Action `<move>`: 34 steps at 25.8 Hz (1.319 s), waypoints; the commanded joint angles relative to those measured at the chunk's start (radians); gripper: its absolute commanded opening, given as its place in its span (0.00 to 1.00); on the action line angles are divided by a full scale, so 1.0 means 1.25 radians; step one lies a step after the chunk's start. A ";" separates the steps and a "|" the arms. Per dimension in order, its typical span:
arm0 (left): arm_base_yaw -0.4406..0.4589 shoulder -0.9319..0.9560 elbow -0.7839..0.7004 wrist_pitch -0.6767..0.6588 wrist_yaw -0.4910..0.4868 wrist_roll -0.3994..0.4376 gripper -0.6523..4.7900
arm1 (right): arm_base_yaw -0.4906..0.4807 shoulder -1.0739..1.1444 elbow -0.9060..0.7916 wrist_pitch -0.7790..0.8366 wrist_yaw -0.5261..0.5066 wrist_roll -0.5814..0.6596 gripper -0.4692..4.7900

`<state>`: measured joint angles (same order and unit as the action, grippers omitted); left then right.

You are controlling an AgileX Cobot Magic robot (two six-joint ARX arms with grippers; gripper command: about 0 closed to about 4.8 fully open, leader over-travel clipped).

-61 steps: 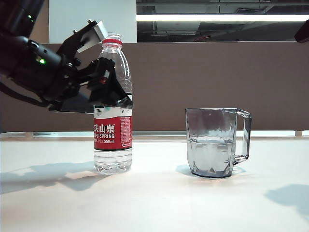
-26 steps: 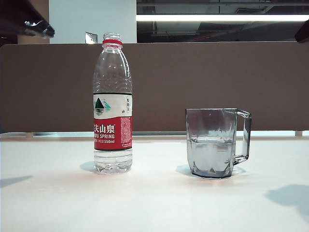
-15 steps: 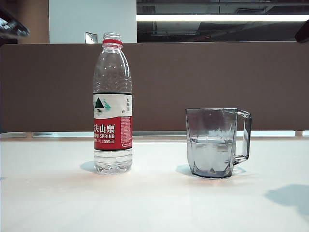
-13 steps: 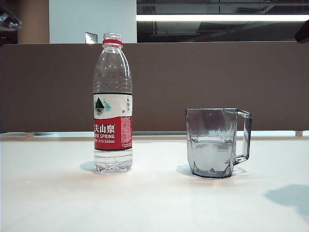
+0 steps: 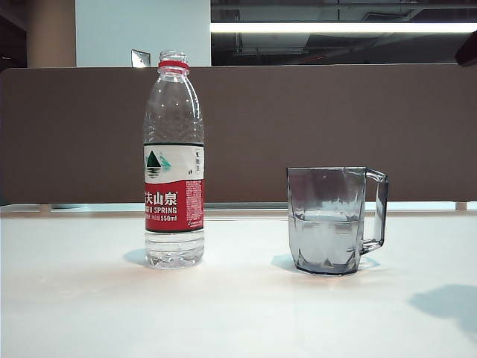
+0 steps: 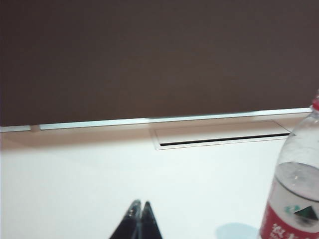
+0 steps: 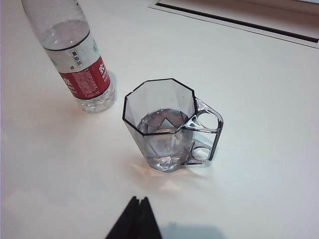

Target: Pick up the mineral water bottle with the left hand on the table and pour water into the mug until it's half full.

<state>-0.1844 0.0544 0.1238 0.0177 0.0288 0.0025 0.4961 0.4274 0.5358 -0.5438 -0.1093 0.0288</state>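
White tabletop fills the foreground of the exterior view, backed by a brown partition.

Exterior view: the mineral water bottle stands upright and uncapped on the table, well apart from the mug, on the side away from the mug's handle. The mug holds water to roughly half its height. Only the right gripper's dark tip appears here, at the upper right edge; a shadow falls on the table beyond the mug's handle side.

Left wrist view: the left gripper shows as two dark fingertips pressed together, clenched on nothing, well above the bare table. The bottle stands off to one side of it, not touched. A slot in the table lies beyond, along the partition's foot.

Right wrist view: the right gripper is likewise pinched closed and empty, hovering just short of the mug. The bottle stands beyond the mug, on its handle-free side.

Progress, as judged: with the bottle set down, the mug about half full and both grippers clear, the pour appears complete and nothing obvious is left.
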 commanded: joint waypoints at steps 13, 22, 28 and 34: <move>0.072 -0.041 -0.091 -0.011 0.028 0.025 0.11 | 0.000 -0.001 0.003 0.014 -0.001 -0.003 0.08; 0.126 -0.041 -0.091 -0.007 0.031 -0.009 0.11 | 0.000 -0.001 0.003 0.013 -0.001 -0.003 0.08; 0.126 -0.041 -0.091 0.059 0.031 -0.008 0.11 | 0.000 -0.001 0.003 0.014 -0.001 -0.003 0.08; 0.127 -0.041 -0.091 0.055 0.031 -0.009 0.11 | 0.000 -0.001 0.003 0.013 -0.001 -0.003 0.08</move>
<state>-0.0269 0.0029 0.0082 0.0856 0.0666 -0.0017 0.4961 0.4274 0.5358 -0.5442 -0.1093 0.0288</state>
